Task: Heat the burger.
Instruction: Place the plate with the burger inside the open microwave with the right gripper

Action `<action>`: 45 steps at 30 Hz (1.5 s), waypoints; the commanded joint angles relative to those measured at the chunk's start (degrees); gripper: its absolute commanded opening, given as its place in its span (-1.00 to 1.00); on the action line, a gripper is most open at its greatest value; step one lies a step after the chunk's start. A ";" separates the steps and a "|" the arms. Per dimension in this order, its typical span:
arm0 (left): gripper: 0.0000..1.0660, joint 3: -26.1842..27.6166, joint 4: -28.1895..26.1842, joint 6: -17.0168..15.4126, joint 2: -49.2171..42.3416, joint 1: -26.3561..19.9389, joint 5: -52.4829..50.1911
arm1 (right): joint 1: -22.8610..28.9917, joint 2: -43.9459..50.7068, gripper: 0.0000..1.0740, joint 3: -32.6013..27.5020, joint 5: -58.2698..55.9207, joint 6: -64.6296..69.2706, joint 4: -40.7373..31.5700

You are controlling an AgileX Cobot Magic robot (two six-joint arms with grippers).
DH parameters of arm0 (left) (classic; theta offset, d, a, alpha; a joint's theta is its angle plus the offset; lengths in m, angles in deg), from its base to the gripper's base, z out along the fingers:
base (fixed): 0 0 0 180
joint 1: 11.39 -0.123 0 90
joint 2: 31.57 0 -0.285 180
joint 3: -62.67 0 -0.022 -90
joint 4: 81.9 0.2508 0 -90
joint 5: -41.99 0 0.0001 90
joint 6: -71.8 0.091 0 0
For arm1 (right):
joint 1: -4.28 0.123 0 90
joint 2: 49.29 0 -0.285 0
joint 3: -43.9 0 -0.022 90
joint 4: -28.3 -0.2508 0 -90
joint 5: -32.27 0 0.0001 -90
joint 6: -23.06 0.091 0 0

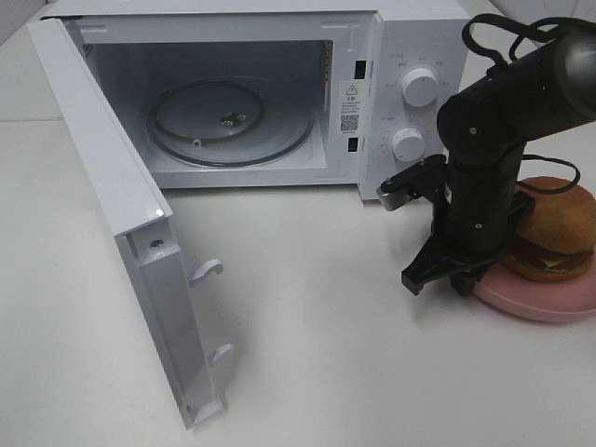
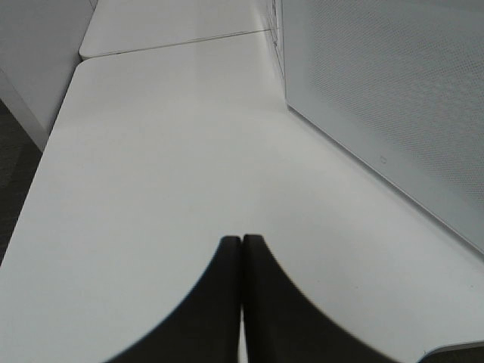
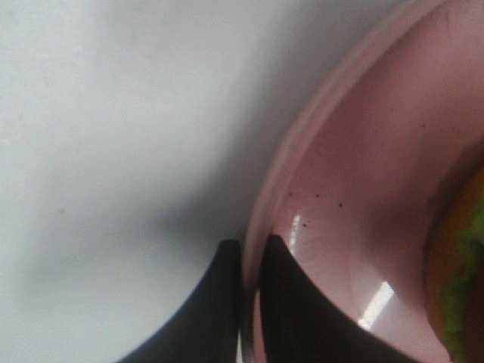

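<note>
The right wrist view best shows the grip: the right claw (image 3: 253,246) is pinched almost closed on the rim of the pink plate (image 3: 344,174), one finger outside the rim and one inside the dish. The burger (image 3: 463,265) sits on that plate just past the inner finger, untouched.

In the high view the right claw's fingertips show at the plate's left edge. That view shows the microwave (image 1: 410,56) standing near the claw, its door (image 1: 102,186) swung wide and the glass turntable (image 1: 228,121) showing inside.

Only the left wrist view shows the left claw (image 2: 241,240). Its fingers are pressed together on nothing, above the white tabletop (image 2: 166,151), with the door's dotted panel close beside it.
</note>
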 commanded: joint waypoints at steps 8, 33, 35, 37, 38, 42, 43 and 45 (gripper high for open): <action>-0.99 -0.11 -0.40 -0.11 -1.32 -0.06 -0.69 | 6.36 6.19 -1.00 -4.81 -0.06 1.03 3.44; -0.99 -0.11 -0.40 -0.11 -1.32 -0.06 -0.69 | 25.78 19.54 -1.00 -8.94 -7.45 0.74 11.75; -0.99 -0.11 -0.40 -0.11 -1.32 -0.06 -0.69 | 27.10 20.40 -1.00 -8.94 -7.45 -0.69 11.40; -0.99 -0.11 -0.40 -0.11 -1.32 -0.06 -0.69 | 29.56 22.00 -1.00 -8.94 -6.93 -3.90 11.17; -0.99 -0.11 -0.40 -0.11 -1.32 -0.06 -0.69 | 29.56 22.00 -1.00 -8.94 -6.93 -3.90 11.17; -0.99 -0.11 -0.40 -0.11 -1.32 -0.06 -0.69 | 31.34 23.26 -1.00 -8.94 -4.81 -9.05 10.89; -0.99 -0.11 -0.40 -0.11 -1.32 -0.06 -0.69 | 31.34 23.26 -1.00 -8.94 -4.81 -9.05 10.89; -0.99 -0.11 -0.40 -0.11 -1.32 -0.06 -0.69 | 31.34 23.26 -1.00 -8.94 -3.67 -11.46 9.97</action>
